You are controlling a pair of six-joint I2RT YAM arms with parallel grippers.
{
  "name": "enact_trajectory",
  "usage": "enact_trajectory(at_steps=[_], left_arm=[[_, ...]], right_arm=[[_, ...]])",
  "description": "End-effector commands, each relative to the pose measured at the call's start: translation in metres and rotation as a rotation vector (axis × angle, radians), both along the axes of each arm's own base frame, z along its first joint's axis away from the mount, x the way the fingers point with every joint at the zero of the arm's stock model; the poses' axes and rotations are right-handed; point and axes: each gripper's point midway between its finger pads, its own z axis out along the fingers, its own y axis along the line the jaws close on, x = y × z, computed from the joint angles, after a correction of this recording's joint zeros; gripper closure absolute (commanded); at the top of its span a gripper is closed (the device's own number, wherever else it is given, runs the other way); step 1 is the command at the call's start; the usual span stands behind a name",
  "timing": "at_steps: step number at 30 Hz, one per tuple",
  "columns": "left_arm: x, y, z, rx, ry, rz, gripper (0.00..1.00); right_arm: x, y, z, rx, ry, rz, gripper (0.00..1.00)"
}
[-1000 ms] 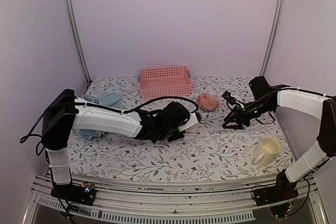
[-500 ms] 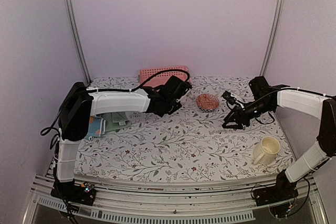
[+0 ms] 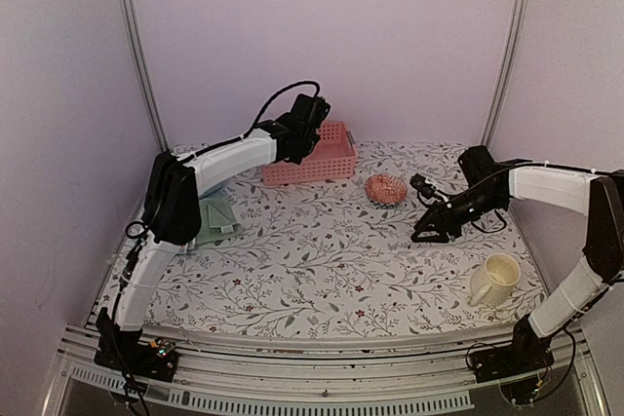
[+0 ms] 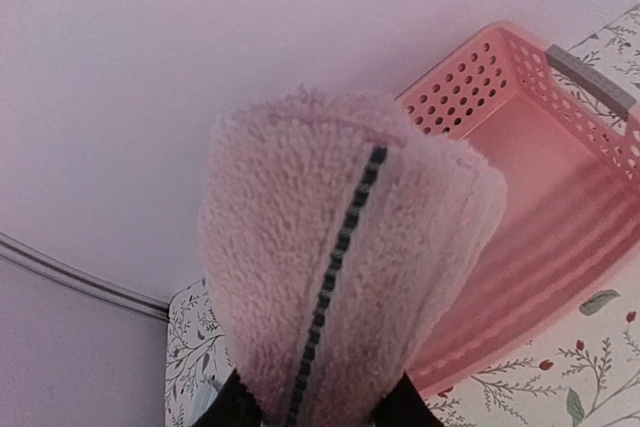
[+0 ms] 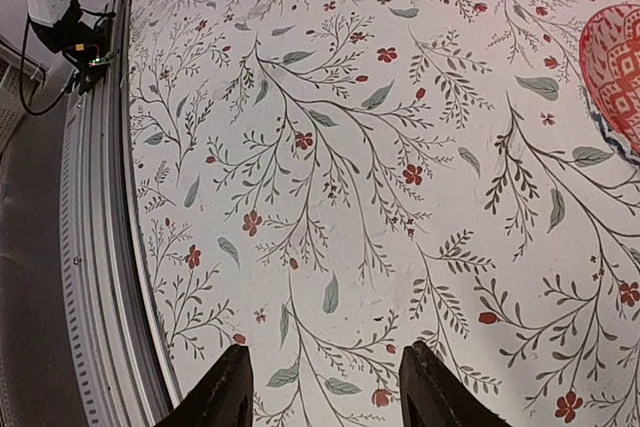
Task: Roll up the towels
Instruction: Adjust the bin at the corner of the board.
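At twelve o'clock, above the pink slatted plastic basket, my left pincer grips a rolled fluffy pink towel, probably for stowing.

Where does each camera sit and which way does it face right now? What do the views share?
Top: above and behind the robot, looking down at the table; left arm and right arm both show.
Left wrist: beside the basket, facing it and the back wall; left end effector shut on the rolled towel.
Right wrist: low over the table, facing left across it; right end effector open, bowl at right.
Shared: top and left wrist see the basket; top and right wrist the bowl.
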Motion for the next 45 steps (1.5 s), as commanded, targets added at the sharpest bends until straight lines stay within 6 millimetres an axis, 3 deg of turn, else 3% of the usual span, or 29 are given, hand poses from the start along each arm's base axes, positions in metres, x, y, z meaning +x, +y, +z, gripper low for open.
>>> enact_trajectory(at_steps=[1,5,9,16,20,29,36,40,45], left_arm=[[0.029,0.024,-0.004,0.029,-0.045,0.09,1.0],[0.048,0.03,-0.004,0.004,-0.104,0.091,1.0],[0.059,0.034,-0.018,0.014,-0.095,0.084,1.0],[0.053,0.044,-0.05,0.042,-0.004,0.085,1.0],[0.044,0.059,-0.06,0.051,0.039,0.099,1.0],[0.039,0.114,-0.06,0.122,0.072,0.185,1.0],[0.051,0.154,-0.056,0.226,0.053,0.304,1.0],[0.059,0.157,-0.062,0.314,0.038,0.373,1.0],[0.067,0.151,-0.057,0.305,-0.003,0.382,1.0]], right_arm=[[-0.001,0.002,-0.005,0.009,0.023,0.003,0.48],[-0.003,0.002,-0.01,0.01,0.049,0.007,0.48],[-0.003,0.002,-0.013,0.007,0.057,0.008,0.48],[-0.003,0.001,-0.021,-0.007,0.077,0.009,0.48],[-0.004,0.001,-0.023,-0.011,0.086,0.011,0.48],[-0.006,0.003,-0.024,-0.001,0.107,0.022,0.47],[-0.009,0.003,-0.024,0.002,0.114,0.024,0.47],[-0.009,0.003,-0.023,0.005,0.111,0.025,0.47],[-0.01,0.002,-0.024,0.003,0.114,0.024,0.47]])
